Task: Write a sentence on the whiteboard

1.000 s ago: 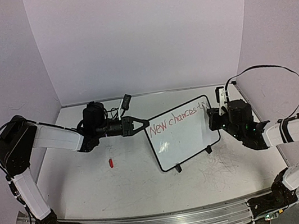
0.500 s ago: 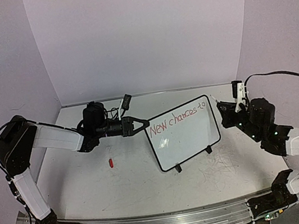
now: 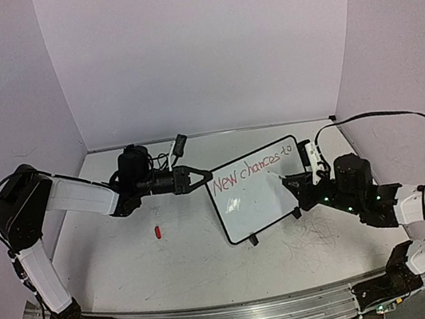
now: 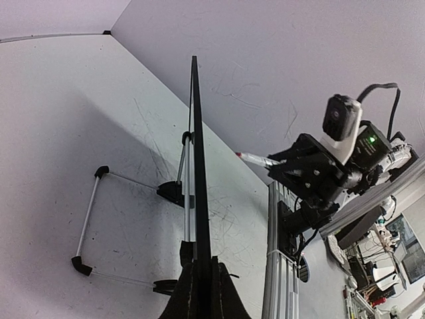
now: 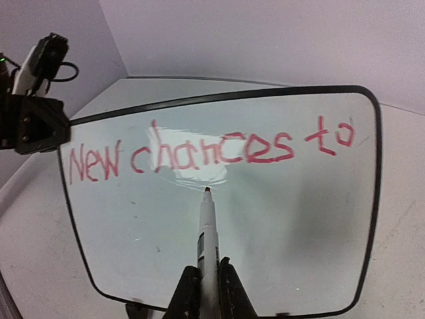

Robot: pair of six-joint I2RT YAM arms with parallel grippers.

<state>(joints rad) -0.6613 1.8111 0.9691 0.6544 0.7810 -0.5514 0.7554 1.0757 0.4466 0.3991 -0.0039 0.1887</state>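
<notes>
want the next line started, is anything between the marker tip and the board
Nothing visible. The marker in the right tool points at bare board under "chances"; the left tool clamps the board's left edge, clear of that path.

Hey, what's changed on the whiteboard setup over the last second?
The right gripper, shut on the marker, finished "to", swung out right, then came back lower, its tip now under "chances". The left gripper stayed clamped on the left edge of the whiteboard; that and the small red object did not move.
</notes>
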